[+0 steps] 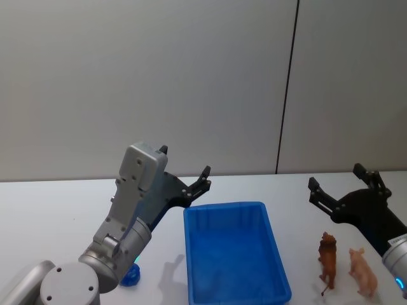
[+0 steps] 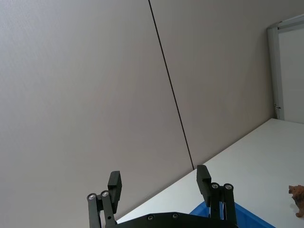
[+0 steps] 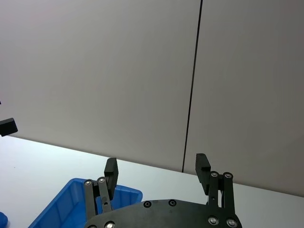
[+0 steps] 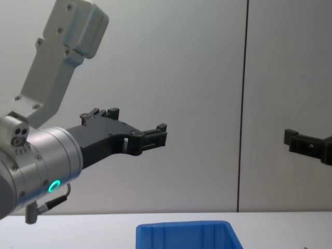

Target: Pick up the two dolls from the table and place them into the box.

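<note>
The box [image 1: 235,254] sits on the white tabletop [image 1: 63,210] about midway across its width and close to the front edge, with its long sides running front to back and its inside bare. Both dolls stand upright on the tabletop between the box and the right edge. The brown lion doll [image 1: 327,257] is near the box's right wall without touching it. The pink pig doll [image 1: 362,271] is just beside the lion on the side toward the right edge, with a narrow gap between them. The left tool [image 1: 185,160] hangs in the air off the box's rear left corner, well above the tabletop. Its two black fingers are spread wide apart and hold nothing. The right tool [image 1: 336,176] hovers above the tabletop behind the two dolls, toward the rear edge, and its fingers are also spread apart with nothing between them. A small blue object [image 1: 131,274] lies on the tabletop left of the box near the front edge, partly hidden by the left arm.
</note>
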Tool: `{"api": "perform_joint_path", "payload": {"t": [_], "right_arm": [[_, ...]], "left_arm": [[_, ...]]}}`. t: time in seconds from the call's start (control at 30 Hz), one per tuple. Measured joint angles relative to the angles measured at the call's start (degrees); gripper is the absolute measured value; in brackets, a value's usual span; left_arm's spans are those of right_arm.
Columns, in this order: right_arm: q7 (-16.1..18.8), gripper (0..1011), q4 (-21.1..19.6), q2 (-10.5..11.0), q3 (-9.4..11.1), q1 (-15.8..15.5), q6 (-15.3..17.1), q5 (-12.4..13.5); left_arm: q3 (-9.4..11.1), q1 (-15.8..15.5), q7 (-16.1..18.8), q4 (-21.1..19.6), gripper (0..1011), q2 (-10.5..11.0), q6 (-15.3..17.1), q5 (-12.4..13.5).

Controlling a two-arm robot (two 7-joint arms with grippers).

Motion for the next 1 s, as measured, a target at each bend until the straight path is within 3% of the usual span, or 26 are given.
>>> {"api": "perform_joint_path", "payload": {"t": [1.0], "right_arm": [[0.0, 1001, 0.0, 0.0, 0.0, 0.0, 0.0, 0.0]], "left_arm": [[-0.01, 0.0, -0.01, 0.0, 1001, -0.01, -0.01, 0.0]]}}
